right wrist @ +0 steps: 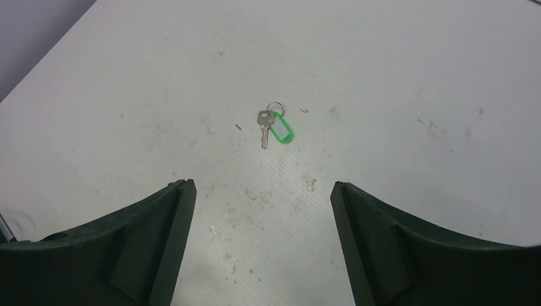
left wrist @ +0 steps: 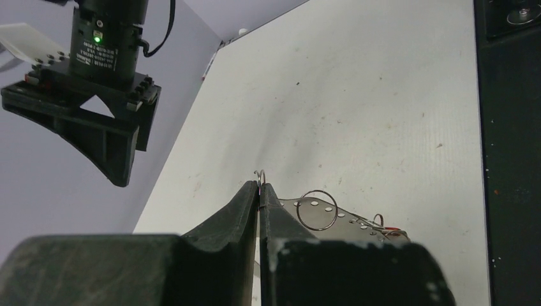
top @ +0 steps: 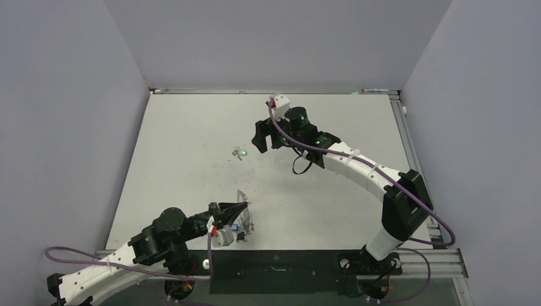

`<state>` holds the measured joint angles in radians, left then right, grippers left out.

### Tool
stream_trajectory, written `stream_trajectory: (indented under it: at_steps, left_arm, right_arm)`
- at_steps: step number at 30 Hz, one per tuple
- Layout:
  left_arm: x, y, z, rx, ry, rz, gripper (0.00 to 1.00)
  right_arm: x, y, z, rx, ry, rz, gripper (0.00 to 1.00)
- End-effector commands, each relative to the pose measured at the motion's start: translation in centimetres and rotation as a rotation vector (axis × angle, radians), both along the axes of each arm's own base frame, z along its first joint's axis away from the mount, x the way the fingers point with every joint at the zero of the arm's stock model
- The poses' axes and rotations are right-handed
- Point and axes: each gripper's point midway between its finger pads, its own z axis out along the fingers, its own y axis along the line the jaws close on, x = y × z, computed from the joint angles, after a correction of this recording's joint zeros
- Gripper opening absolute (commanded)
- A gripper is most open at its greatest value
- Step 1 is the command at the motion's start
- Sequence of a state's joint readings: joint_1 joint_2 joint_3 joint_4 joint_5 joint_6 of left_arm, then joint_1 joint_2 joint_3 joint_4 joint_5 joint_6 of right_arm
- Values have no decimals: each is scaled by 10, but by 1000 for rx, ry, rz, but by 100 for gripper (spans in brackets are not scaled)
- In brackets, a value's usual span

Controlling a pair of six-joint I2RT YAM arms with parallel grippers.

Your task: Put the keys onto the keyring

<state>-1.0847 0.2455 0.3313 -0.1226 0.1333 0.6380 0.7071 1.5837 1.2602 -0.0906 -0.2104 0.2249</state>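
Two grippers here: the left gripper (left wrist: 259,191) is pinched shut on the keyring (left wrist: 261,173) wire, round 7 o'clock on the bench (top: 191,127). The right gripper (right wrist: 261,188) hangs wide open and empty. Seen from above, the green-tagged key (right wrist: 274,127) lies flat at its 8 o'clock.

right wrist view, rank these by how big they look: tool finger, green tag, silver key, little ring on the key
1. tool finger, largest, though only because it sits nearest the camera
2. green tag and silver key: too alike to rank; key longer, tag wider
3. little ring, smallest
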Motion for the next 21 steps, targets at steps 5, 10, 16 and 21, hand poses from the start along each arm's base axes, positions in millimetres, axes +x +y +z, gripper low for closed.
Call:
stream_trajectory:
  at_steps: [5,10,16,21]
  left_arm:
    - [17,19,54,-158,-79,127,0]
    - [26,32,66,-159,-103,202,0]
    - [23,34,71,-206,-96,193,0]
    - [16,32,75,-263,-56,159,0]
  right_arm:
    - [63,32,-13,66,159,-80,75]
    - [79,60,-48,47,320,-46,69]
    - [73,95,-80,-29,297,206,66]
    - [74,91,-104,-96,252,417,66]
